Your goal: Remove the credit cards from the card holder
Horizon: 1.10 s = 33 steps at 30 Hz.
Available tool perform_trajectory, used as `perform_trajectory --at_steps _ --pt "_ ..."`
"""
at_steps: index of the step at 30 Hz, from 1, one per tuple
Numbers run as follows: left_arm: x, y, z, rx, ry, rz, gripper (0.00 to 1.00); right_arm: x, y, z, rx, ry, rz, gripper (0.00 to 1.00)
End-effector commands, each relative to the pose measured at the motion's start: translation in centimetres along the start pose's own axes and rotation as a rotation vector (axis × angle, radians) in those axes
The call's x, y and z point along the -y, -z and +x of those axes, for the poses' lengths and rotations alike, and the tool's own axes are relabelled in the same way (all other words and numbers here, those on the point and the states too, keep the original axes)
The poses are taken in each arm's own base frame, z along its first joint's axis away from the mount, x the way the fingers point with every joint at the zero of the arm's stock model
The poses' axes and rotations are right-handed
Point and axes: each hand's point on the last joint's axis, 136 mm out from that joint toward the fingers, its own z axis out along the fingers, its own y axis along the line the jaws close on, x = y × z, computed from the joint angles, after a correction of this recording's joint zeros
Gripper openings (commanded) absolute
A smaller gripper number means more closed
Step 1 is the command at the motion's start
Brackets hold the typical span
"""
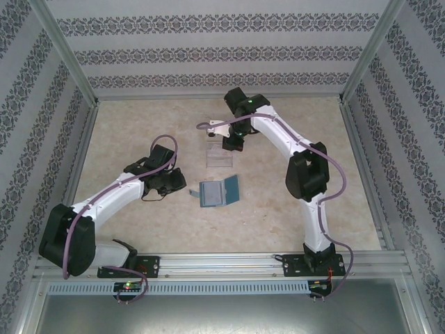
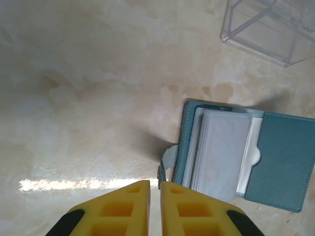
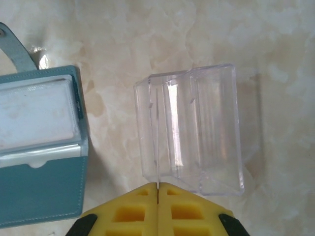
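The teal wallet [image 1: 217, 191] lies open and flat near the middle of the table [image 1: 125, 139]. A stack of pale cards [image 2: 221, 147] is tucked in its inner pocket, and its cover flap is spread toward 3 o'clock in the left wrist view. A clear plastic tray [image 1: 220, 154] sits just beyond the wallet at 12 o'clock, apart from it. The left gripper [image 1: 172, 182] hangs at the wallet's 9 o'clock, close to the small strap tab [image 2: 167, 164], its yellow fingers [image 2: 123, 211] drawn almost together with only a thin slit between them and nothing held. The right gripper [image 1: 233, 142] hovers at the tray's 1 o'clock, fingers [image 3: 192, 214] pressed together on a thin card.
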Motion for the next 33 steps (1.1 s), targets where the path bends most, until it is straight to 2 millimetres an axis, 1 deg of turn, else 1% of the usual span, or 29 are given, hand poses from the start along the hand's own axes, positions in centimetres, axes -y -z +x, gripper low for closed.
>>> perform_trajectory --at_steps 1,5,12,17,21,25,33 --pt "-1.1 0.5 0.0 0.01 0.03 -0.027 0.14 -1.0 -0.8 0.4 -0.076 0.063 -0.061 0.0" --pt "-1.5 0.6 -0.1 0.014 0.035 -0.031 0.14 -0.8 -1.9 0.2 -0.102 0.081 -0.085 0.0" --pt "-2.1 0.5 -0.1 0.014 0.046 -0.037 0.14 -0.7 -3.9 0.7 -0.156 0.091 -0.104 0.0" --pt "-2.3 0.6 -0.1 0.017 0.049 -0.037 0.14 -1.3 -4.9 1.2 -0.192 0.089 -0.139 0.0" --pt "-2.4 0.5 -0.1 0.014 0.053 -0.033 0.14 -2.1 -5.3 1.6 -0.208 0.081 -0.175 0.0" --pt "-2.4 0.4 -0.1 0.014 0.054 -0.031 0.14 -1.7 -4.8 1.7 -0.213 0.04 -0.15 0.0" --pt "-2.2 0.1 -0.3 0.009 0.053 -0.02 0.14 0.7 -1.3 -0.4 -0.101 -0.071 -0.021 0.0"
